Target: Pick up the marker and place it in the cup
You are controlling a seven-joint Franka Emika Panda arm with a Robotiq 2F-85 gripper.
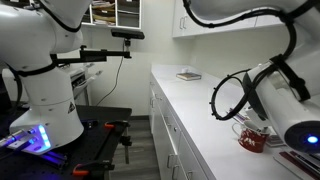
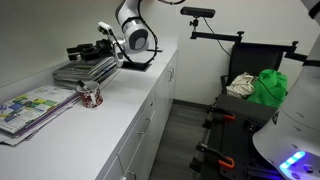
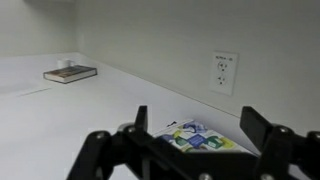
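Observation:
The cup is a squat dark red mug with pale markings; it stands on the white counter in both exterior views (image 1: 252,138) (image 2: 92,96). The marker sticks up out of the cup in both exterior views. My gripper (image 2: 90,50) hangs above a stack of flat dark magazines (image 2: 85,70), behind the cup and higher than it. In the wrist view the gripper (image 3: 197,120) is open and empty, its two black fingers wide apart, with a colourful magazine (image 3: 197,138) on the counter between them. The cup is out of the wrist view.
Colourful magazines (image 2: 35,108) lie spread on the counter beside the cup. A dark book (image 1: 188,75) (image 3: 70,72) lies at the far end of the counter. A wall outlet (image 3: 224,70) sits above the counter. A second white robot (image 1: 45,90) stands on a black table.

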